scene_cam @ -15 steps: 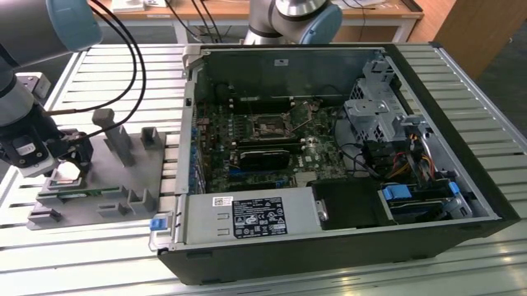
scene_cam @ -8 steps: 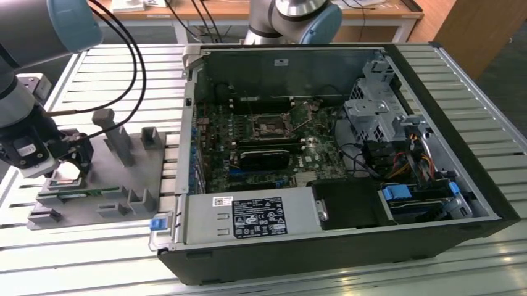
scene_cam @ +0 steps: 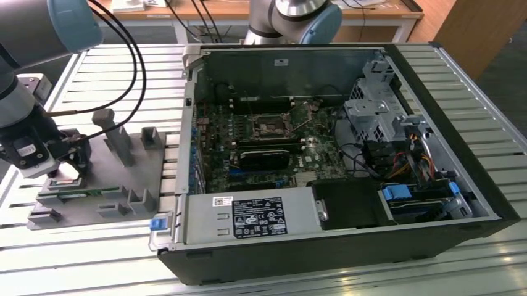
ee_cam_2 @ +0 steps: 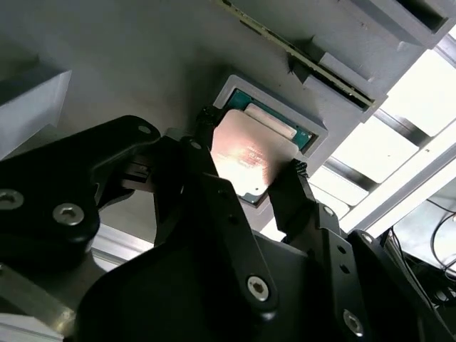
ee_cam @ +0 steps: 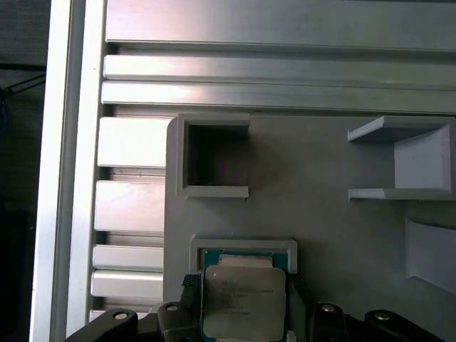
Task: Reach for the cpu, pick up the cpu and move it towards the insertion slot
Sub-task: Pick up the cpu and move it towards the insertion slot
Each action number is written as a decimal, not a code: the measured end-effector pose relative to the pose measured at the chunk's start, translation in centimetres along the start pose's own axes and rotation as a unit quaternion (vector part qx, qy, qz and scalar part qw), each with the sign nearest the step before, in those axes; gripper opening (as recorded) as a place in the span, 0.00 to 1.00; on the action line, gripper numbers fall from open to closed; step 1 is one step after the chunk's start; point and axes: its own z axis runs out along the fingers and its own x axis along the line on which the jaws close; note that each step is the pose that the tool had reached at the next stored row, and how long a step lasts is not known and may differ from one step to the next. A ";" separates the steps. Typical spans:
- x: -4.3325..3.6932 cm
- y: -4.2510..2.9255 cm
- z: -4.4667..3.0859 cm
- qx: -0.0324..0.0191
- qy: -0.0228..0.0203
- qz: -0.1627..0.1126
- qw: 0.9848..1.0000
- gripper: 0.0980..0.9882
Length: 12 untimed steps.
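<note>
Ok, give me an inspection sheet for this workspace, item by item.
Surface: slotted aluminium table, grey fixture plate on it.
Job's things: cpu at its nest in the fixture plate; insertion slot inside the open computer case.
Clutter: green memory stick and grey upright piece on the fixture plate.
Grippers: pincer closed on the cpu's opposite edges.
Cables: black cables hanging off the arm; coloured wiring inside the case.
Surroundings: second arm and wooden desk behind.
</note>
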 end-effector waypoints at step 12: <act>-0.14 0.03 -0.51 0.002 0.000 0.001 1.000 0.50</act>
